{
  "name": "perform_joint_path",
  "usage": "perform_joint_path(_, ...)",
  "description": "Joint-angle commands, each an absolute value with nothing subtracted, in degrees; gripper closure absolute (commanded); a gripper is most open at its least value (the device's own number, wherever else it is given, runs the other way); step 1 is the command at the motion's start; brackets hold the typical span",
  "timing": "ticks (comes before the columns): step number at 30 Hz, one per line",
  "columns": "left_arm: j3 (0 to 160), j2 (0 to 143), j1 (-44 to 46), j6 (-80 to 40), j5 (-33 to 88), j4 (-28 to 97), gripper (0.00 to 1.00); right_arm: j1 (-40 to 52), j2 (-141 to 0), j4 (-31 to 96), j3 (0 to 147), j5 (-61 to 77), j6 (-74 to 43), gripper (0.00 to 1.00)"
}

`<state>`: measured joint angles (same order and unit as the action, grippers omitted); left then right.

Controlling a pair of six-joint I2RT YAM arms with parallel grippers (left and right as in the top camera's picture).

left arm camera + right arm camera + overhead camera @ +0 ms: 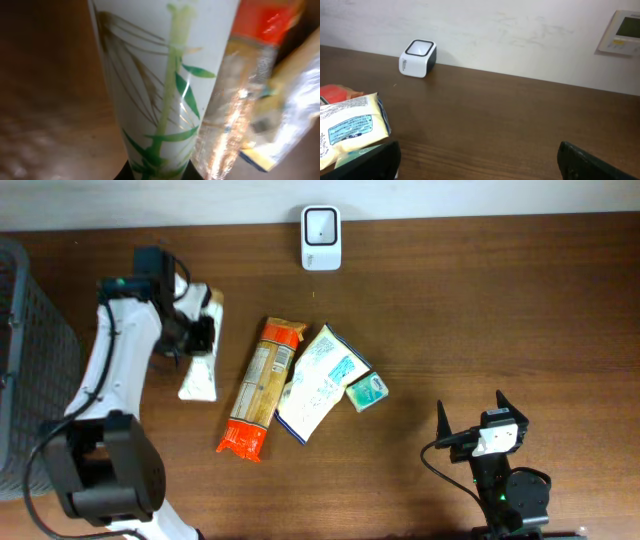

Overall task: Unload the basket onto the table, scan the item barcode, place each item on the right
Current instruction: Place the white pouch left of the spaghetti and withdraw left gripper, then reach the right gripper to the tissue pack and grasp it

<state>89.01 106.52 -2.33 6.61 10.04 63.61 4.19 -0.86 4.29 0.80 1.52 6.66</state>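
One white tube [198, 378] is pinched in the left claw [203, 332]; right claw [470, 406] wide.

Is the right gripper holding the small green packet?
No, the right gripper stands open and empty; the green packet lies apart from it.

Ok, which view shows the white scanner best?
Overhead: the scanner sits whole and unobstructed, seen from above. The right wrist shows it side-on, though larger. The left wrist misses it; the tube dominates that frame.
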Motion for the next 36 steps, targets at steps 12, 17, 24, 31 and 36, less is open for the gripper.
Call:
perform_joint_path(12,71.42,105.23,-1.39,7.79,13.06,42.63,0.11,4.45,-0.54,4.34,0.32,1.21,6.83,0.01)
perform_joint_path(17,79.24,100.84,-2.35,6.7,12.34,46.89,0.01,4.45,-0.54,4.34,0.32,1.21,6.83,0.01)
perform_joint_path(24,90.32,88.92,-7.33,6.74,2.09,49.41,0.01,4.45,-0.54,4.34,0.32,1.21,6.83,0.01)
perform_joint_path(31,89.89,88.79,-8.71,6.74,-3.03,50.3,0.01,4.45,-0.54,3.6,0.32,1.19,6.87,0.02)
perform_joint_path(36,89.89,88.79,-8.71,6.74,-3.01,50.26,0.01,4.45,-0.54,3.62,0.32,2.83,6.81,0.01)
